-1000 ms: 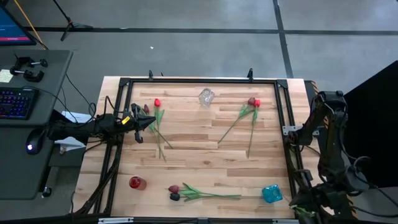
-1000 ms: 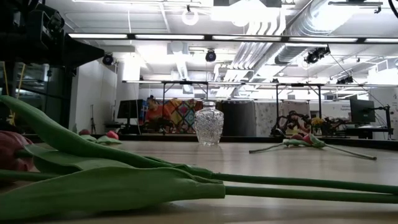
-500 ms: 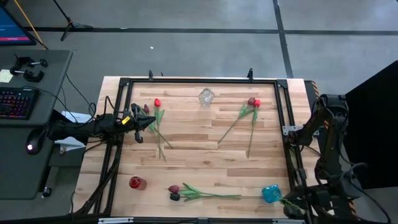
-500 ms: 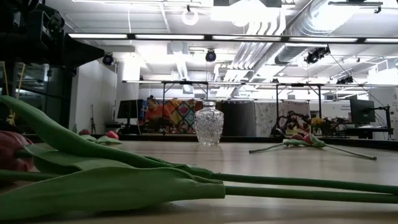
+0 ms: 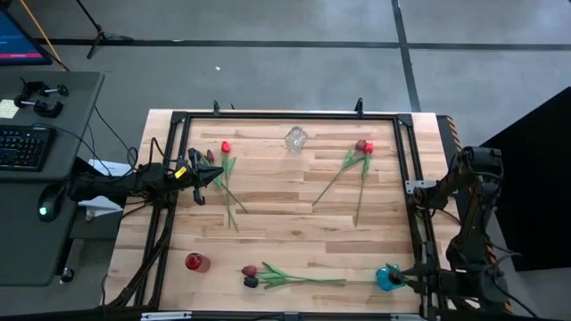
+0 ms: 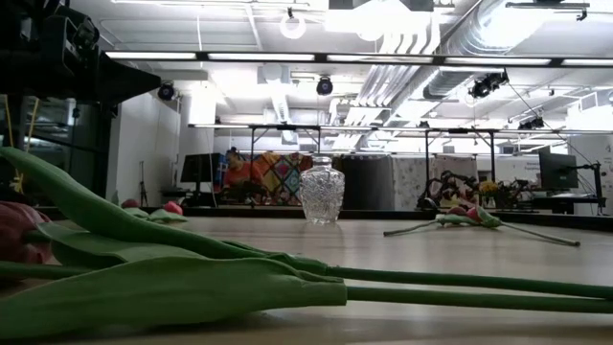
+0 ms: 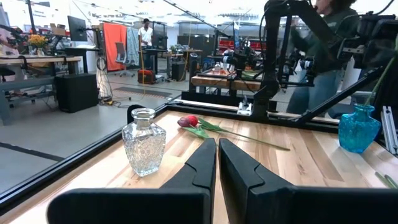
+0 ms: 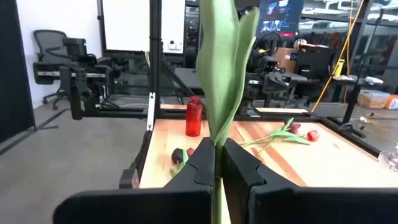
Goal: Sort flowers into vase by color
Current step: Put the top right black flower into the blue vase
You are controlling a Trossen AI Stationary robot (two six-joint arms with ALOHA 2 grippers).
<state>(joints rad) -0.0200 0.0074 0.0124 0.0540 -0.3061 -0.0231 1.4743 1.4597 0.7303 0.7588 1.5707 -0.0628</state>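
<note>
While my right gripper (image 8: 217, 163) is pressed shut on a flower stem (image 8: 222, 74), the green stalk and its leaf rise straight up between my two dark fingers (image 8: 200, 163) in my right wrist view; the head of that flower is out of sight. From above, this gripper (image 5: 417, 278) sits off the table's right near corner, just beside the blue vase (image 5: 389, 277) that stands there on the wood. Across the table my left gripper (image 7: 217, 163) has its fingers together with nothing between them, and it waits at the left edge (image 5: 198, 174), touching nothing. Just past it lies a pair of flowers (image 5: 225, 169), one bright red head and one darker, their stems running toward the near side. A clear glass vase (image 5: 296, 138) stands near the middle of the far edge, upright. To its right lie two more flowers (image 5: 360, 156), red and maroon heads close together, stems spread toward the table's middle. Along the near edge lie two dark-headed flowers (image 5: 268, 275) with long leaves and stems pointing toward the blue vase, and these fill the front of the low view (image 6: 172, 268). A red vase (image 5: 196, 262) stands at the near left corner of the wooden table (image 5: 285, 218). In my left wrist view, a person (image 7: 323, 56) stands beyond the table behind my right arm.
</note>
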